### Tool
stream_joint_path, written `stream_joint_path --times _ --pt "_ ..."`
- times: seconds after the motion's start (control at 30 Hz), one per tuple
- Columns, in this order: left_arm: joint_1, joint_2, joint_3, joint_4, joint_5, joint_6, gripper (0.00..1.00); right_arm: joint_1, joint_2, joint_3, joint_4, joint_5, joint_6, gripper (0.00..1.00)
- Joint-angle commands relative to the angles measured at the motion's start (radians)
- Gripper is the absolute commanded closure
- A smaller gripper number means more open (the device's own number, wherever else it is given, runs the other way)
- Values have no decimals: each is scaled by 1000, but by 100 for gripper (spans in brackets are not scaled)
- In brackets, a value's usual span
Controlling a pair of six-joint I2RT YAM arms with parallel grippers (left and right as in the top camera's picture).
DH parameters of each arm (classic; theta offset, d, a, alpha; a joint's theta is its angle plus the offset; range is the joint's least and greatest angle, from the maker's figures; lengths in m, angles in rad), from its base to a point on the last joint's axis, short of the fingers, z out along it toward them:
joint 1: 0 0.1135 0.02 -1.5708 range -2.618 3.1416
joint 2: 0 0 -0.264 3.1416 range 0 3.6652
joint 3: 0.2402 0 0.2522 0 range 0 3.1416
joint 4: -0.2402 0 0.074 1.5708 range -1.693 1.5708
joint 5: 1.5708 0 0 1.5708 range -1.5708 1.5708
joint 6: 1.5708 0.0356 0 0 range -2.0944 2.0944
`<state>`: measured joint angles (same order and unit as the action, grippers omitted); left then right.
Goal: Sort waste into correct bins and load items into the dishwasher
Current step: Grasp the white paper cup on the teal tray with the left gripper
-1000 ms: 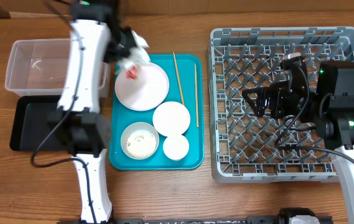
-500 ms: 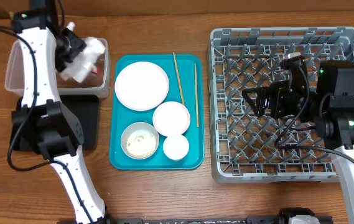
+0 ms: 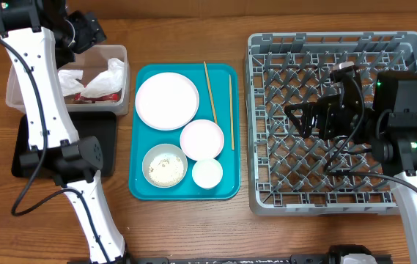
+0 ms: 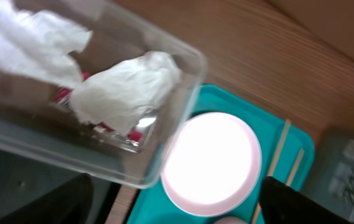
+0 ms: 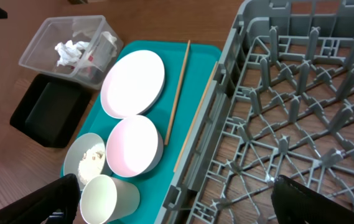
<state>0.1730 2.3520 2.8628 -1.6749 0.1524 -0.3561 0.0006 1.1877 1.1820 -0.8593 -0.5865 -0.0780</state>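
Crumpled white napkins (image 3: 94, 75) and a red-marked wrapper (image 4: 133, 134) lie inside the clear tub (image 3: 17, 81). My left gripper (image 3: 89, 31) hovers over the tub's far edge, open and holding nothing. The black tray (image 3: 43, 136) lies in front of the tub, partly hidden by the left arm. On the teal tray (image 3: 226, 187) are the plate (image 3: 166, 101), a white bowl (image 3: 201, 139), a bowl of rice grains (image 3: 165, 166), a cup (image 3: 207, 173) and two chopsticks (image 3: 210, 92). My right gripper (image 3: 296, 119) hangs open and empty over the grey dish rack (image 3: 333, 194).
The dish rack's upright pegs (image 5: 288, 81) stand in rows right beside the teal tray's right edge. The left arm's base column (image 3: 94, 213) rises at the front left, beside the black tray.
My left gripper swung from over the plate to the clear tub, opened and let the napkin and red wrapper drop in. The right arm has not moved.
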Motion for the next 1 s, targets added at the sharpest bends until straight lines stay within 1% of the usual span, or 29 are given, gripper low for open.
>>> stream_joint_path --times 0.0,0.03,0.1,0.23,0.27,0.3,0.37,0.47,0.57,0.6,0.73,0.8,0.87,0.9,0.97 --pt "-40 -48 46 -15 206 177 16 -2 -2 23 6 -18 3 0" --pt "-51 -64 39 -15 241 177 18 -2 -2 23 5 -18 3 0" --pt "-83 -96 9 -15 248 177 19 -2 -2 23 -4 -18 3 0" --pt "-165 -194 -142 -15 161 204 18 -2 -2 23 -14 -18 3 0" --pt "-203 -246 -233 -15 111 215 14 -2 -2 23 -14 -18 3 0" --pt "-222 -275 -288 -15 101 233 12 -2 -2 23 -12 -18 3 0" --pt "-267 -356 -459 -15 102 265 12 -2 -2 23 -6 -18 3 0" --pt "-311 -424 -661 -15 109 301 15 -2 -2 23 -3 -18 3 0" --pt "-360 -443 -826 -15 148 362 20 -2 0 23 -3 -17 2 0" --pt "-393 -443 -899 -6 154 379 23 -2 0 23 -3 -12 2 0" --pt "-492 -443 -1088 102 139 378 24 -2 5 22 -3 -6 3 0" --pt "-560 -443 -1182 199 117 378 24 -2 13 22 -7 -6 3 0" --pt "-598 -443 -1233 259 71 371 25 -2 20 22 -11 -6 3 0" --pt "-622 -443 -1273 307 35 371 31 -2 25 22 -14 -6 3 0" --pt "-638 -443 -1315 350 16 372 41 -2 33 22 -15 -6 3 0"
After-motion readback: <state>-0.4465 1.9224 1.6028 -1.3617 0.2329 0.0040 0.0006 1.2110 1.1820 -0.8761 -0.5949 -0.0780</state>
